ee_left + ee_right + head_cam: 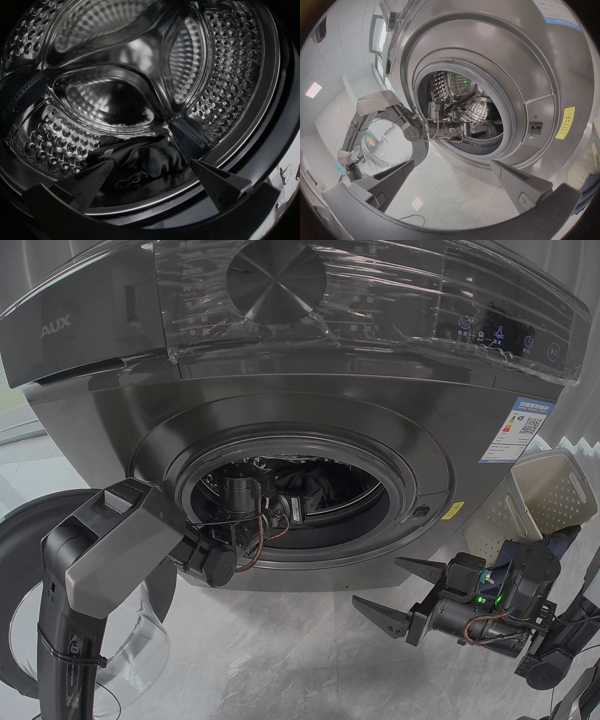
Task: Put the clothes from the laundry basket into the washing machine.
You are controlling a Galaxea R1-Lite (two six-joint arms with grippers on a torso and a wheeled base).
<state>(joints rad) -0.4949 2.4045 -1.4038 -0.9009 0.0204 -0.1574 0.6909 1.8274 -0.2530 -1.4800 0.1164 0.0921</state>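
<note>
We are holding the left gripper [151, 162] inside the mouth of the washing machine [350, 409], its fingers spread wide and gripping nothing. Just beyond them a dark garment [140, 156] is lying crumpled on the floor of the drum [225, 62], close to its front lip. The right gripper [375, 581] is hanging outside, below the machine's lower right corner, and its fingers are also standing apart and empty. Beside it the laundry basket [550, 490] is leaning near the machine's right side, with a dark blue cloth [559, 539] showing at its lower edge. We are judging that cloth to be the next load: light, limp and prone to trailing, so we are planning to pinch a bunched fold rather than a loose hem, and to lift it well over the basket rim. The door [19, 590] is standing swung open at the left. As for writing, we are seeing a blue-and-white energy label [517, 430] with a code square, a yellow warning sticker [452, 510] by the latch, pale lettering [56, 326] on the drawer front and lit icons on the film-covered control panel [500, 334]; we are leaving all of it unread.
</note>
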